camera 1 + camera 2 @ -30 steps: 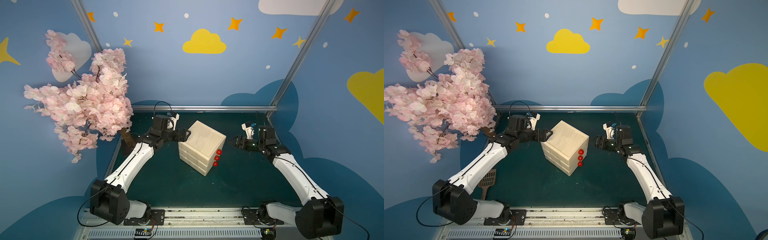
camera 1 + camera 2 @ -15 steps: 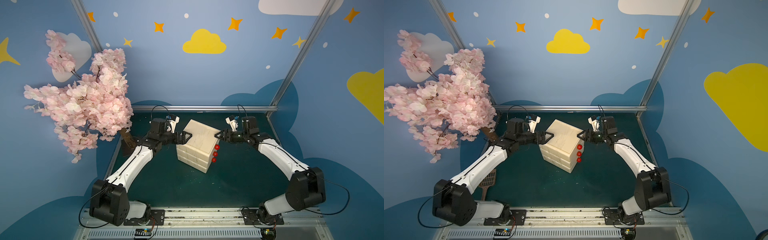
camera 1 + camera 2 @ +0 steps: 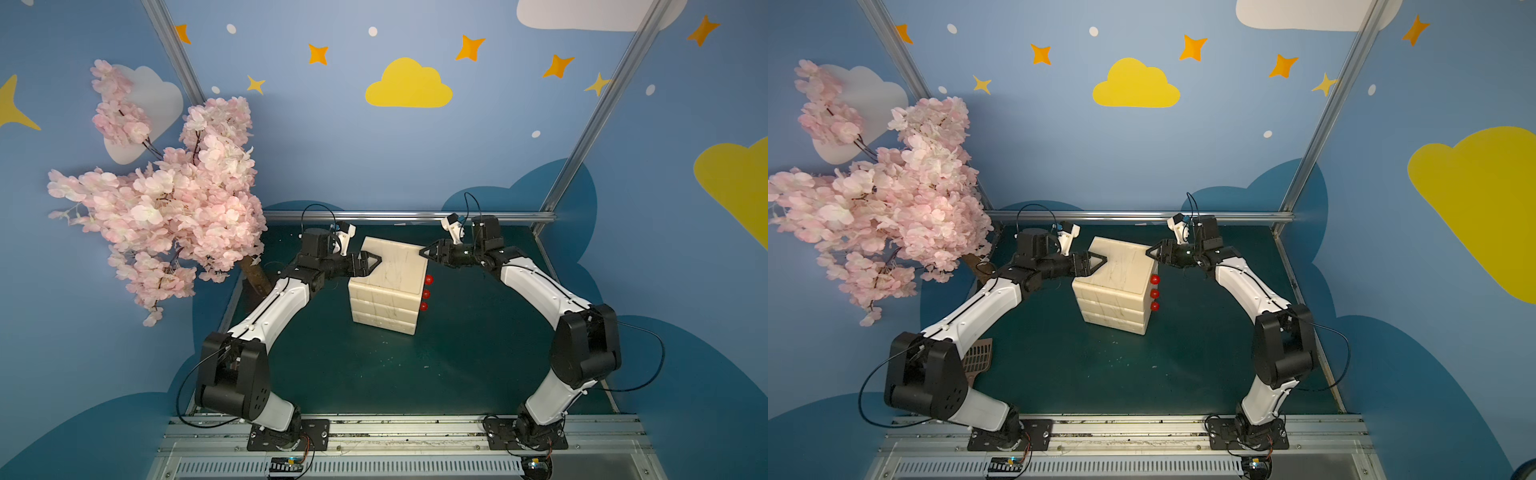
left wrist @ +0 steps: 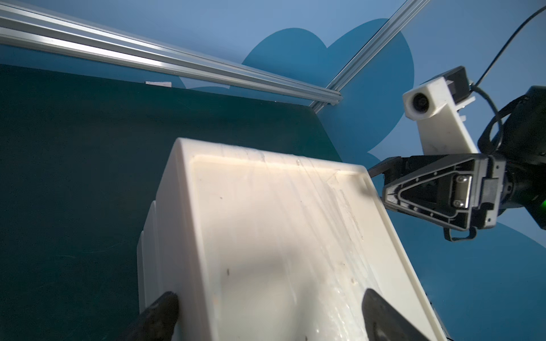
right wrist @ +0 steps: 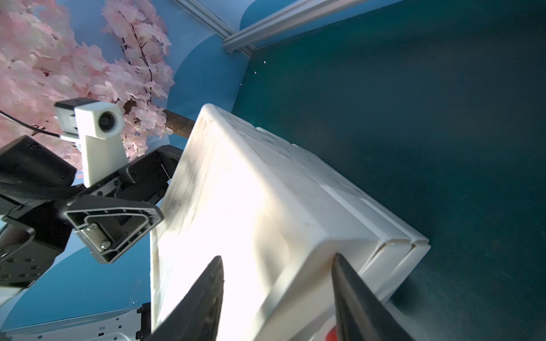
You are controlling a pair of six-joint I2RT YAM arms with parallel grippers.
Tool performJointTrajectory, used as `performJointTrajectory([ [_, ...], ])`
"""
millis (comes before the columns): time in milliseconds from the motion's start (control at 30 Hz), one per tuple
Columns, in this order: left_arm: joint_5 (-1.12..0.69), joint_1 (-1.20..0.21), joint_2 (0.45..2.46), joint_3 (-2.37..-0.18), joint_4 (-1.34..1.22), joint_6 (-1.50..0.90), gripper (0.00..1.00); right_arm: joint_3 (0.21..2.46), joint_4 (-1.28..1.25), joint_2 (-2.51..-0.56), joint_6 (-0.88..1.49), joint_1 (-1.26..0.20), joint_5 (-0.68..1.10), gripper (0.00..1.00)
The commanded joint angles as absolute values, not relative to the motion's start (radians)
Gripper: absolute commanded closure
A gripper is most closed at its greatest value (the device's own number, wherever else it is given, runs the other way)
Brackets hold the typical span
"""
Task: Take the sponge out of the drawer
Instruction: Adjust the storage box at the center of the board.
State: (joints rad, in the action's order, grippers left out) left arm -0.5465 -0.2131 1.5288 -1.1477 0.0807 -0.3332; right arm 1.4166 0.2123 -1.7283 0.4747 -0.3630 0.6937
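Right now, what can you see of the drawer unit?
The drawer unit is cream-white, plastic-looking, with a scuffed top and three stacked drawers, all shut, each with a red knob. It stands upright, turned askew, on the dark green table. The left gripper and right gripper straddle opposite top edges, jaws apart; contact is unclear.

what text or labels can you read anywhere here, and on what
None readable.
The drawer unit is plain cream, no label.
The walls show only painted clouds and stars.
A small white strip at the far edge of the table is too small to read.
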Motion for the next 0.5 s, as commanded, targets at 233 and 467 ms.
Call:
performJointTrajectory([
  [233, -0.562, -0.216, 1.561, -1.211, 0.061, -0.333, 0.04, 1.462, 0.126, -1.803, 0.518, -0.376, 0.795, 0.44],
  [467, -0.565, -0.216, 1.553, -1.212, 0.047, -0.346, 0.04, 1.481, 0.097, -1.826, 0.533, -0.377, 0.817, 0.44],
])
